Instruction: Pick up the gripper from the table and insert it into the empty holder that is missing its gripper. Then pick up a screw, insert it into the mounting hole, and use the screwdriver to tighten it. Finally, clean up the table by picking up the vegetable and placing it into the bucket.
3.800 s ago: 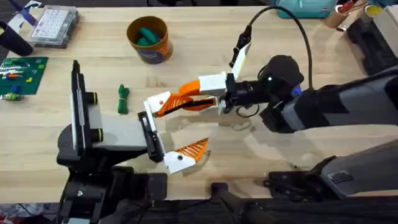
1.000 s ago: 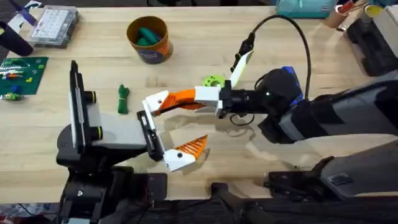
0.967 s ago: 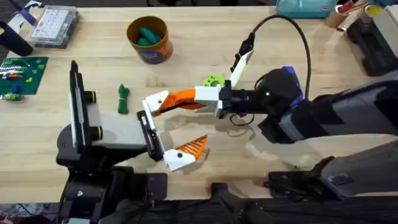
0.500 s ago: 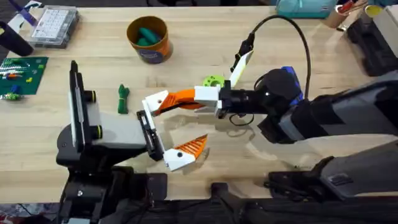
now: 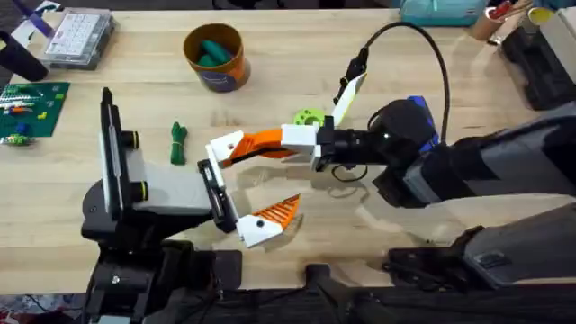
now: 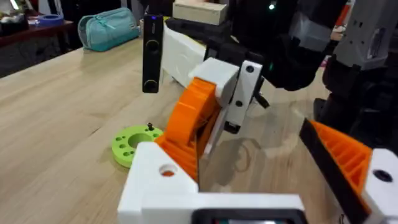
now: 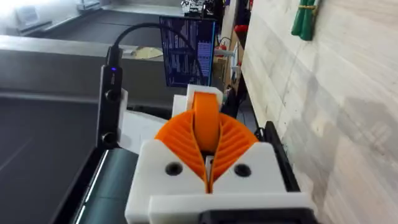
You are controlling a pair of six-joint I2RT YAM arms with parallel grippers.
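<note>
Over the last few seconds the right gripper (image 5: 270, 144), pinched tight on the gripper (image 5: 245, 147), has shifted sideways and pressed its end against the empty holder (image 5: 225, 145) of the wide-open left gripper (image 5: 261, 180), uncovering a lime disc (image 5: 309, 117). For the last second nothing has stirred, so the insertion looks made or nearly so. The left wrist view shows the holder's mounting hole (image 6: 166, 169) still bare, while the overhead view shows the vegetable (image 5: 177, 142) on the table, well apart from the bucket (image 5: 216, 56).
</note>
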